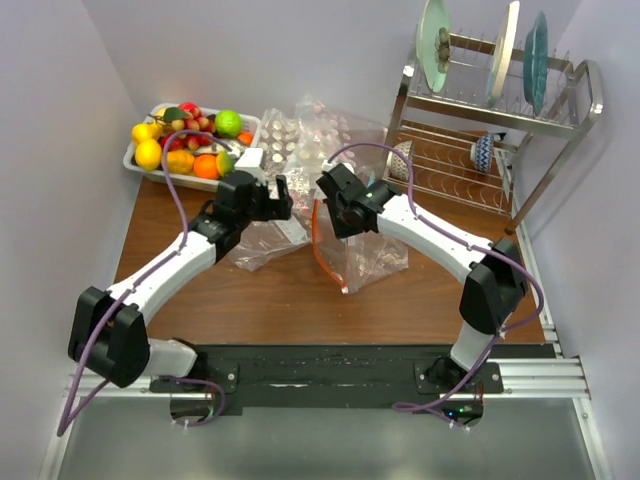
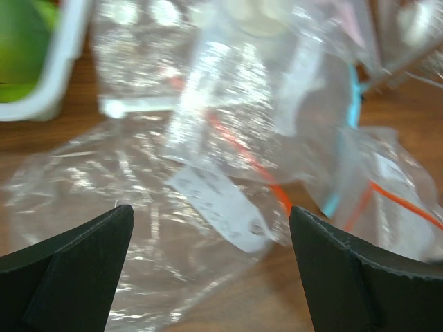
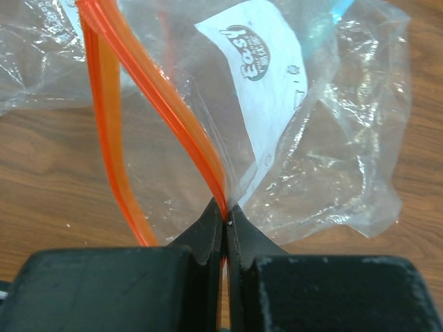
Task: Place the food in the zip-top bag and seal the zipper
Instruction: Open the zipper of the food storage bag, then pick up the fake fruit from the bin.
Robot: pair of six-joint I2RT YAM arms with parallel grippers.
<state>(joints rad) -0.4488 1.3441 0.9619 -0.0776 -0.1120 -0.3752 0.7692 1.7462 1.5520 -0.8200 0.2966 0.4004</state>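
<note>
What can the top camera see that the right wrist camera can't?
Only the top camera shows the toy fruits in a white tray and the dish rack with plates. Only the right wrist camera shows, close up, the right fingers shut on the orange-red zipper, plus a printed label. Both show the clear zip-top bag held up over the wooden table.
</note>
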